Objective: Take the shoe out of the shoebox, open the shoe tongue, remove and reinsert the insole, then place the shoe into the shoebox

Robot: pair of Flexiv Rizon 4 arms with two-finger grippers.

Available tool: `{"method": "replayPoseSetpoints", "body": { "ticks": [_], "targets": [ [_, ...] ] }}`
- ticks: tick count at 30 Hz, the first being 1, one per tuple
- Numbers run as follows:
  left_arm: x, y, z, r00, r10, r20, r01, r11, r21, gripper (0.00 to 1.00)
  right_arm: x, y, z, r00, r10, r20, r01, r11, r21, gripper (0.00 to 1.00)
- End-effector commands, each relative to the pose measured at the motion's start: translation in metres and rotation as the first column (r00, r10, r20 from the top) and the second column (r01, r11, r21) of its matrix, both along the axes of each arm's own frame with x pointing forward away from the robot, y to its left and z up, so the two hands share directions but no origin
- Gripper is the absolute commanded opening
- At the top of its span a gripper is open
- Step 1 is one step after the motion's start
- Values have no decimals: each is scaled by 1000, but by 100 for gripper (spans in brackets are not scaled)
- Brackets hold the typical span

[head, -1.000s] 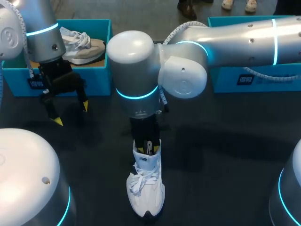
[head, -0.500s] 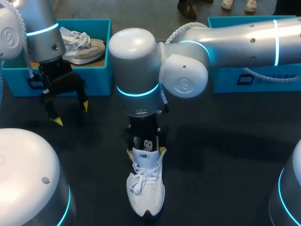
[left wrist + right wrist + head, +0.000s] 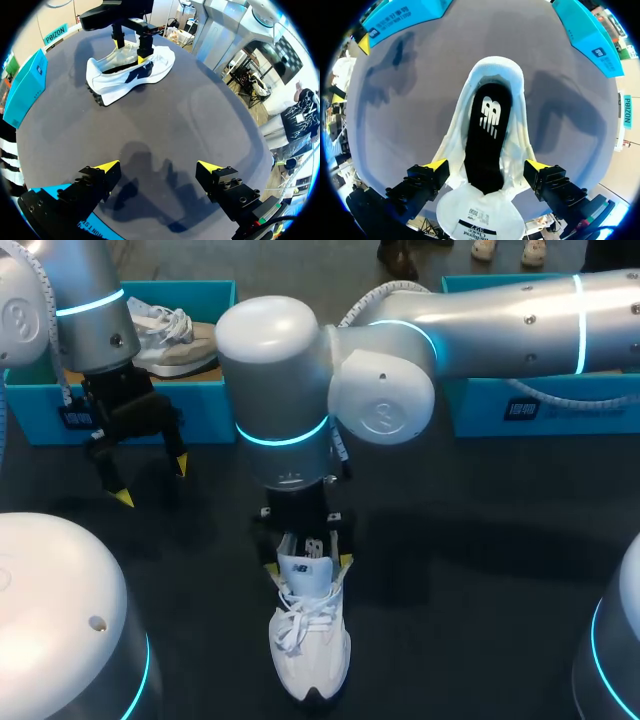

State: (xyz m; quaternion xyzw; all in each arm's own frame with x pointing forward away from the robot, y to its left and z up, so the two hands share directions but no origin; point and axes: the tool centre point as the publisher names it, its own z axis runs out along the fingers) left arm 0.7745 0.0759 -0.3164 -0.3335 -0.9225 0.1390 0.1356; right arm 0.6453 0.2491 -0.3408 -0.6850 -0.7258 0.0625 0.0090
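since a second ago our right gripper [image 3: 307, 562] has spread its fingers over the white lace-up sneaker [image 3: 312, 645] and its arm has swung slightly leftward. the fingers now stand apart, one on each side of the raised white tongue [image 3: 481, 220], gripping nothing. our left gripper [image 3: 152, 483], also apart and empty, hangs near the teal cardboard shoebox [image 3: 205, 410]. the sneaker is out on the dark table [image 3: 480, 570], tongue pulled up, flat black insole [image 3: 487, 135] seated inside. we cannot tell whether the insole has been out yet; boxing the sneaker remains.
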Motion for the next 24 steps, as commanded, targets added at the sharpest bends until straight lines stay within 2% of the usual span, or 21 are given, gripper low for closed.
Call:
{"method": "replayPoseSetpoints", "body": {
  "ticks": [1,16,24],
  "targets": [
    [-1,1,1,1000,-1,2,1,1000,2,100,-3,6,4,1000,5,1,-5,1000,-10,100],
    [-1,1,1,1000,-1,2,1,1000,2,100,-19,3,6,1000,-17,-17,17,1000,-17,100],
    [-1,1,1,1000,-1,2,1,1000,2,100,-29,2,17,999,-36,-14,36,999,-35,100]
  ]
}}
